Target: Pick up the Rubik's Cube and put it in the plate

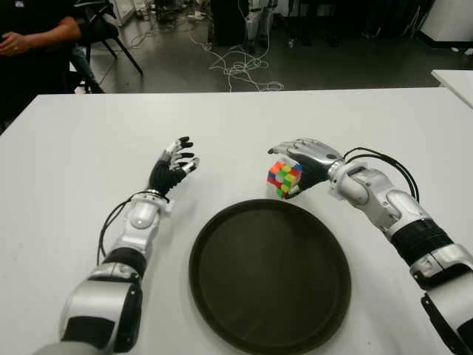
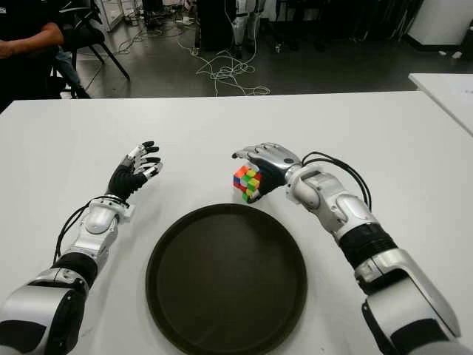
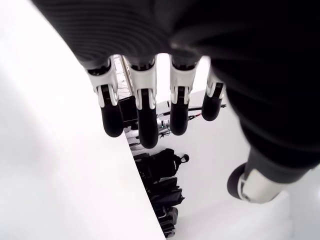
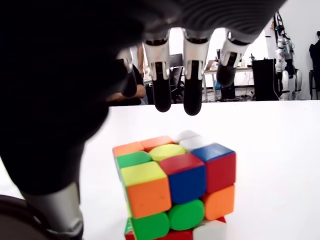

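White tabletop [image 1: 89,148] fills most of the scene, and a dark round plate [image 1: 222,296] lies on it at the near side, in the middle between the two arms. The plate holds nothing

The Rubik's Cube [image 1: 284,180] shows just beyond the far right rim of the plate, close to the rim but outside it. Its orange, green, yellow, blue and red squares are turned toward the camera, and it looks a little tilted. I cannot tell if it stands on the tabletop or is already lifted from it.

The right hand [image 1: 303,159] is just to the right of the cube, with the palm turned toward it. In the right wrist view the fingers [image 4: 192,102] are stretched out straight over the top of the cube, with a clear gap under them, and the thumb [image 4: 55,210] hangs down at one side of the cube. The hand has the cube between its fingers and thumb but is not closed around it.

The left hand [image 1: 174,166] shows to the left of the plate's far rim, well apart from the cube. Its fingers [image 3: 147,125] are loose, a little bent and spread, and they hold nothing.

Beyond the far edge of the tabletop there is a dark floor with a pile of white cables [image 1: 236,66], and at the far left a person [image 1: 29,44] in dark clothes sits near a chair [image 1: 107,29]
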Controlling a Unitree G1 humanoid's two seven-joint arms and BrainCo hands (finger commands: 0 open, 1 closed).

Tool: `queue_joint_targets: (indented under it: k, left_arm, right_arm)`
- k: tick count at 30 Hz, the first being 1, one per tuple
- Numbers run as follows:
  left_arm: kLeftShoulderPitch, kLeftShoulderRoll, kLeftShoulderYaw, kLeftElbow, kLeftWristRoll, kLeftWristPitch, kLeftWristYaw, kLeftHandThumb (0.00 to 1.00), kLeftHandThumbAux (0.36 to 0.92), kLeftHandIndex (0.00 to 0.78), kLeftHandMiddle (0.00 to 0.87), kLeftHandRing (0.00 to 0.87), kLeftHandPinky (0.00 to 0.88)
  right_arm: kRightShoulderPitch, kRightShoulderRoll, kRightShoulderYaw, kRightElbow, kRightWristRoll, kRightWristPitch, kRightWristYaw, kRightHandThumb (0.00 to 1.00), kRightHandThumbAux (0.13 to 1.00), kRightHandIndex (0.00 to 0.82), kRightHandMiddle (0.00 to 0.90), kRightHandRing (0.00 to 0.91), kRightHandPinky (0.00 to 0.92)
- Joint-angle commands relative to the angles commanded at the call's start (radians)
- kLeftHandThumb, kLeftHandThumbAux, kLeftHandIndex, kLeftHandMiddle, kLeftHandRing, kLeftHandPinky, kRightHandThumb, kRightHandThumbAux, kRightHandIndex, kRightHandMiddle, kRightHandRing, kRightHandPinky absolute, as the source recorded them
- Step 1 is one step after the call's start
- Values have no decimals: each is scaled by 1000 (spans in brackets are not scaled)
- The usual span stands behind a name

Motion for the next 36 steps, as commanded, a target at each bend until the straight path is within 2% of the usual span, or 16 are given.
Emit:
queue_joint_targets:
  k: [9, 14, 20, 28, 36]
  left_arm:
    - [3, 1, -5, -5, 7, -12, 5, 80, 650, 116, 165, 179, 190]
    - [2, 2, -7, -5, 8, -12, 4, 83, 658, 119, 168, 185, 201]
    - [1, 1, -5, -4, 5, -10, 0, 93, 644, 120, 173, 194, 214]
    - [2, 0, -4, -5, 4, -20, -2, 84, 664, 123, 176, 193, 212]
    - [2, 1, -7, -6, 7, -22, 0, 53, 674, 118, 163, 167, 152]
  right_arm:
    - [2, 2, -4, 4, 10, 8, 6, 0, 772, 160, 194, 177, 124]
    - [-3, 3, -1, 15, 12, 3, 7, 0, 787, 184, 219, 206, 171]
    - [-13, 5, 2, 38, 10, -4, 6, 0, 791, 192, 239, 226, 186]
    - [-20, 12, 4, 63, 7, 0, 2, 0, 785, 190, 248, 234, 205]
    - [-24, 20, 5, 82, 7, 9, -3, 0, 764, 174, 218, 212, 185]
